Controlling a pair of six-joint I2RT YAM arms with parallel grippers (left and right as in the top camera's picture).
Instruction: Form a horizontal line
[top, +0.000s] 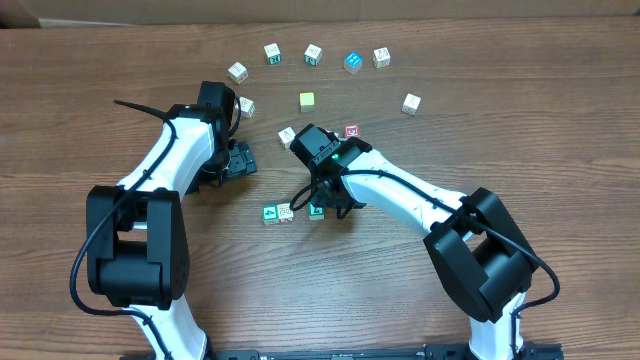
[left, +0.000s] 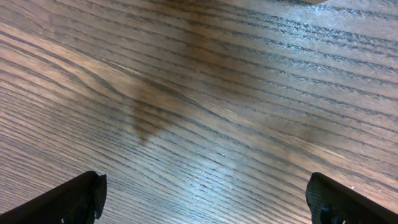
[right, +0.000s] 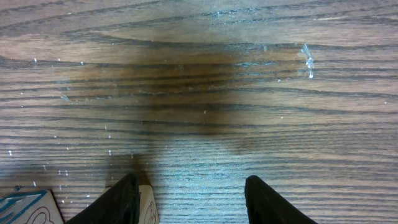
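Overhead view: you have two white-and-black arms bent over a wood-grain table (top: 80, 120), elbows out, wrists turned toward the middle.
Left arm: it rises from the near edge, folds at the far side, and carries your left claw (top: 238, 160) low over bare wood.
Left claw: fingers wide apart, nothing between them.
Row: green cube (top: 270, 213) touches white cube (top: 286, 211). A second green cube (top: 317, 210) sits level with them after a small gap, just below centre.
Right claw (right: 189, 183): black fingers apart with bare boards between them, hanging at the second green cube. A pale block edge (right: 148, 202) lies just against one finger in your wrist view.
Red cube (top: 351, 131): alone beside your right arm's wrist, well apart from the row.
Right arm: it reaches in from the near right corner, forearm slanting up-left.
Material: small square wooden blocks, painted faces, pale edges.
Writing: teal outlines show on one face, but you cannot read any letter.
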